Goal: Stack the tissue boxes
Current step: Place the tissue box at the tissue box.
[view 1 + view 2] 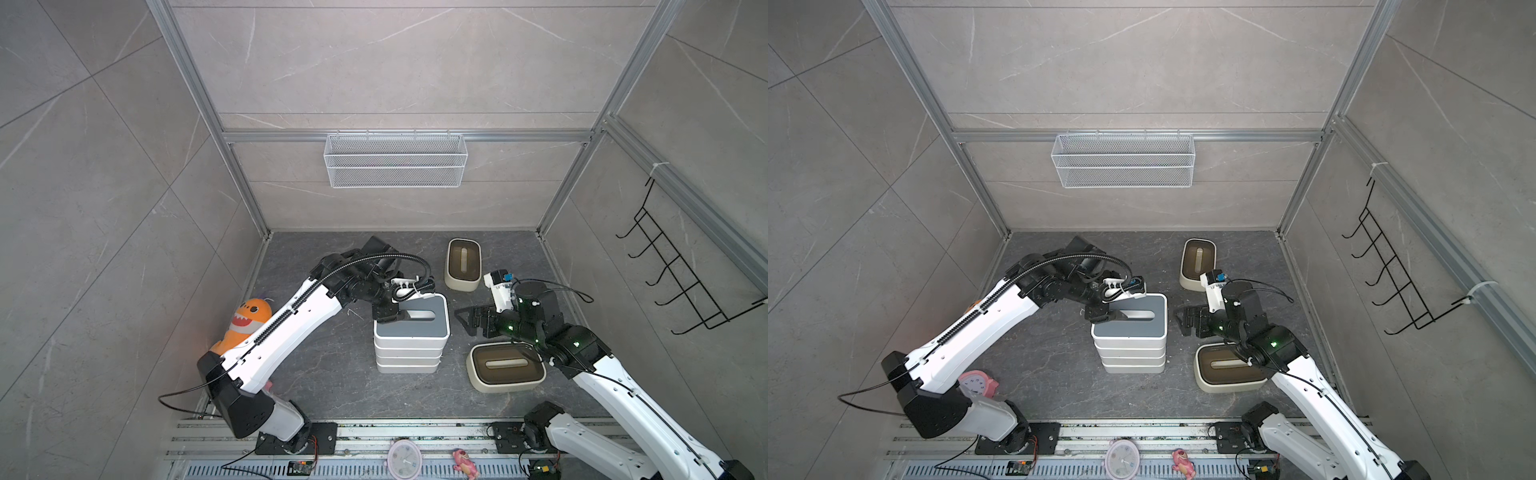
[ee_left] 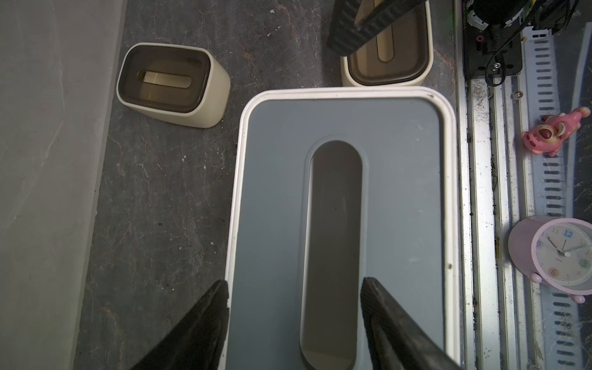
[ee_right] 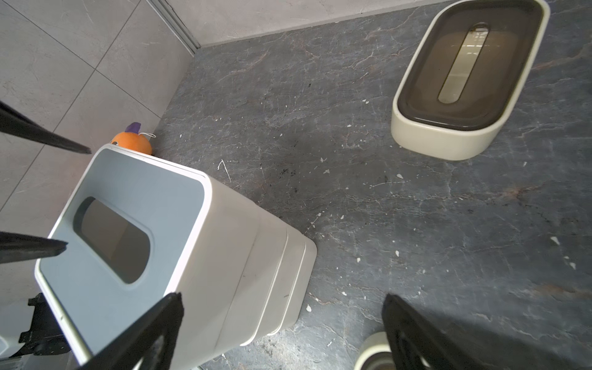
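Stacking part done: a four-high stack (image 1: pixel 411 345) is built; two others are left.
At lower right the near cream box (image 1: pixel 505 368) is judged light, stiff and smooth-walled, best taken across rim and slot. Mid-frame, the stack's grey lid (image 2: pixel 272 192) is straddled by the left pincer (image 2: pixel 294 282), fingers apart, nothing clamped; the right pincer (image 1: pixel 473 320) is held wide and empty beside it. The far cream box (image 1: pixel 463 264) is seen above, on the table (image 1: pixel 332 374).
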`<action>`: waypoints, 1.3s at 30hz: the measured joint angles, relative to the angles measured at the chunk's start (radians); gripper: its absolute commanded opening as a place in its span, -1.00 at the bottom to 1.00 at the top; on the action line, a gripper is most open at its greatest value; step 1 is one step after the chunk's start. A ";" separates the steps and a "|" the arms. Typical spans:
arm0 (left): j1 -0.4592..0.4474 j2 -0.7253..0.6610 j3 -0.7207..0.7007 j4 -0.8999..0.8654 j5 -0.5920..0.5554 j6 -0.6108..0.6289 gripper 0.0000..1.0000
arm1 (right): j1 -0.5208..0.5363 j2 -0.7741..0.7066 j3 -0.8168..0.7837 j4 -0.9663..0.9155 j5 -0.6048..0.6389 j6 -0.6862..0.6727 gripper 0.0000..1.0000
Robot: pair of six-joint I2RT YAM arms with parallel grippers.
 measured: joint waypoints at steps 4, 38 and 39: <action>0.000 -0.171 -0.131 0.100 -0.103 -0.146 0.56 | 0.000 0.023 0.000 -0.002 -0.011 -0.001 0.98; 0.020 -0.520 -0.413 0.190 -0.185 -1.400 1.00 | 0.000 0.030 -0.026 -0.005 -0.091 -0.001 0.98; 0.020 -0.521 -0.413 0.192 -0.185 -1.400 1.00 | 0.000 0.030 -0.026 -0.005 -0.092 -0.001 0.98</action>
